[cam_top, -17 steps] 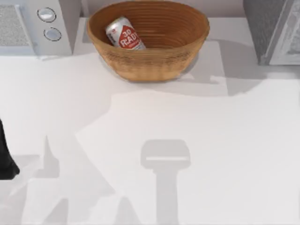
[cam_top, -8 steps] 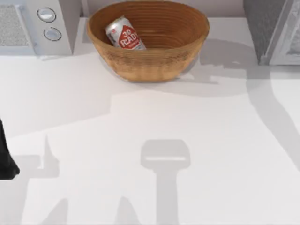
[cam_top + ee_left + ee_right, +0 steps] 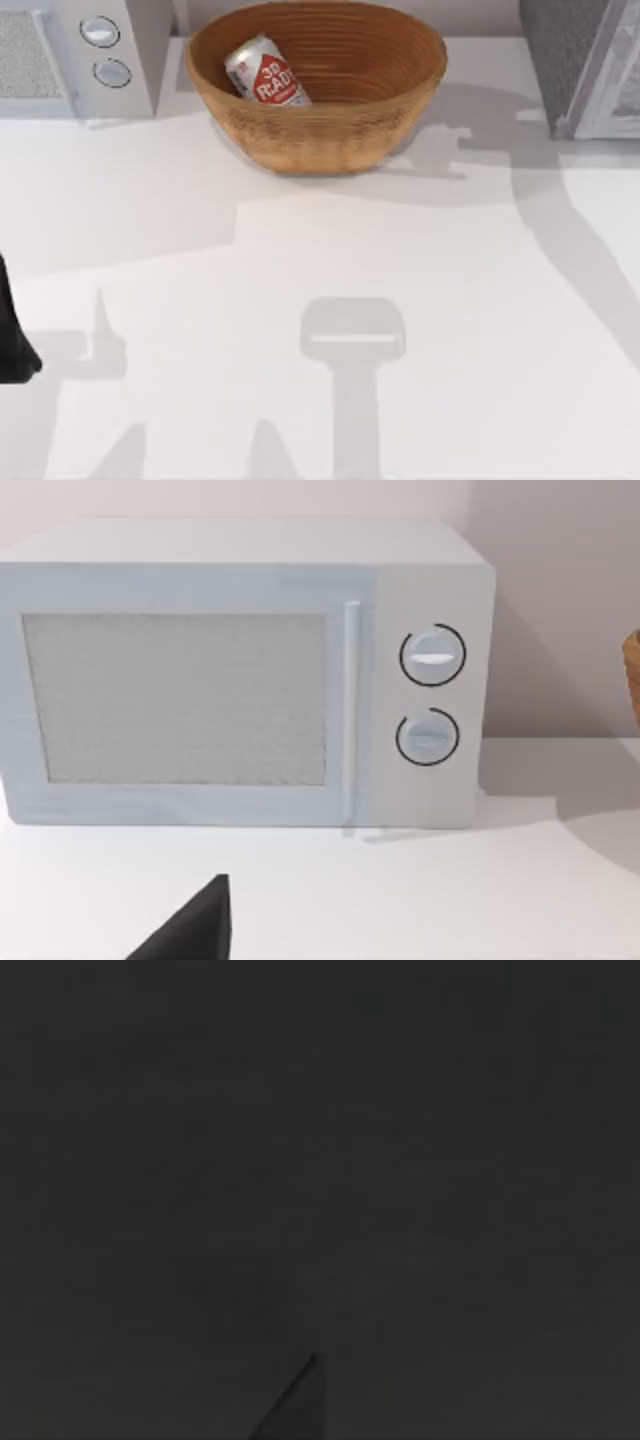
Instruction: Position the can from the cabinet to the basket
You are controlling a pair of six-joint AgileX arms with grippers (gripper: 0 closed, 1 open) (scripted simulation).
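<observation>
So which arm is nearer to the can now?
Cannot tell: the left arm sits at the table's left edge, far from the can; the right wrist view is dark.

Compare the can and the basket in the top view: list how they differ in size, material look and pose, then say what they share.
Size: the can is far smaller than the basket. Look: the can is smooth, red and white with lettering and a silver top; the basket is brown woven wicker with ribbed rings. Pose: the can lies tilted against the inner wall; the basket sits upright, open side up. Shared: both are at the table's back, and the can is in the basket.

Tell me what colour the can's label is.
Red and white on the can, clearest in the top view.
</observation>
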